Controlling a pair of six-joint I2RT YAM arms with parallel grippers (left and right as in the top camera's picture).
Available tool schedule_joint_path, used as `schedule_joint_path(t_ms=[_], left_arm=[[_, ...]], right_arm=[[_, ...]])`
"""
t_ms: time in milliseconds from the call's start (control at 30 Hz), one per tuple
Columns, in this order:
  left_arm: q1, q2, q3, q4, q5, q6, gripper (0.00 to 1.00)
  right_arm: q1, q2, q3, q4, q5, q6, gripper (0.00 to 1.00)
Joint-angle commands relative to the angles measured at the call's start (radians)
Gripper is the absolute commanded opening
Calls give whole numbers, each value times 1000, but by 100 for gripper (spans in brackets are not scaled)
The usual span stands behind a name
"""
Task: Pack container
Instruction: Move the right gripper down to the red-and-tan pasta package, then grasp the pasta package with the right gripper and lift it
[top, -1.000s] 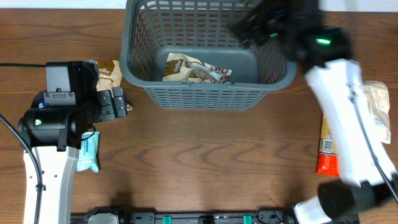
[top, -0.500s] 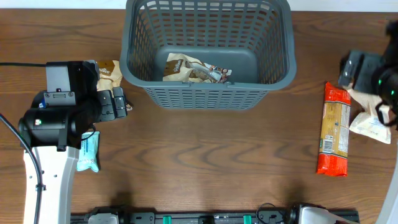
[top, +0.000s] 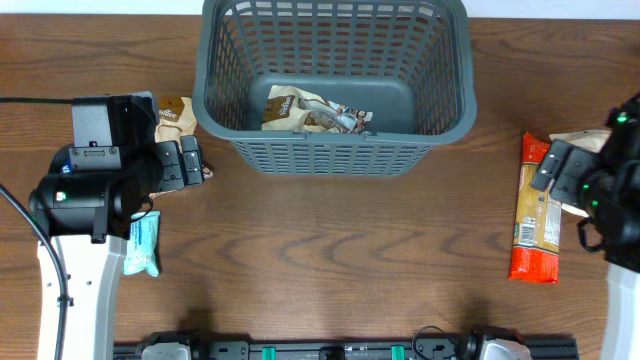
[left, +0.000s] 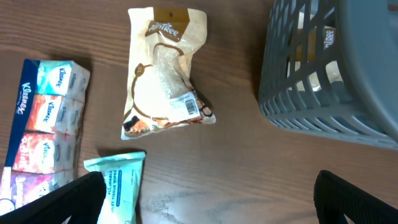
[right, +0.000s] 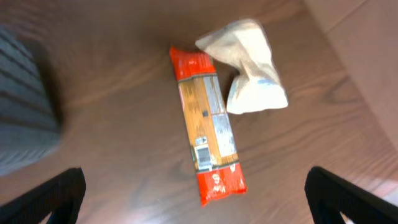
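The container (top: 335, 155), a dark grey slotted basket, stands at the back middle with a brown snack packet (top: 310, 110) lying on its bottom. My left gripper (top: 187, 163) (left: 208, 186) hovers open left of the basket, over bare wood with a cream snack packet (left: 163, 74) ahead of it. My right gripper (top: 565, 185) (right: 196, 186) hangs open over the right side, above a long orange-red packet (right: 208, 137) (top: 535, 220). A white crumpled packet (right: 252, 68) touches the orange one's far end. Nothing sits between either pair of fingers.
A Kleenex tissue pack (left: 46, 124) and a teal wipes packet (left: 121, 186) (top: 143, 243) lie left of the left gripper. The basket's corner (left: 323, 81) is close on that gripper's right. The table edge (right: 367, 56) runs near the white packet.
The right arm has swung from above the basket out to the right and now sits over the orange-red packet. The left arm has stayed put.
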Motion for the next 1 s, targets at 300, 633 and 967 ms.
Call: schedule_joint_path(t_ms=[300,633,967], left_arm=[[-1,-1,18,-2,-11,9,99],[-1,-1,18,-2,-11,8,99],[-1,-1,18,-2,-11,8,99]], right_arm=[[-352,197,-389,429,-293,-330,99],[-415,489,-389,528,-397,-357,99],[-415,648,-389,613,-351,-356,99]])
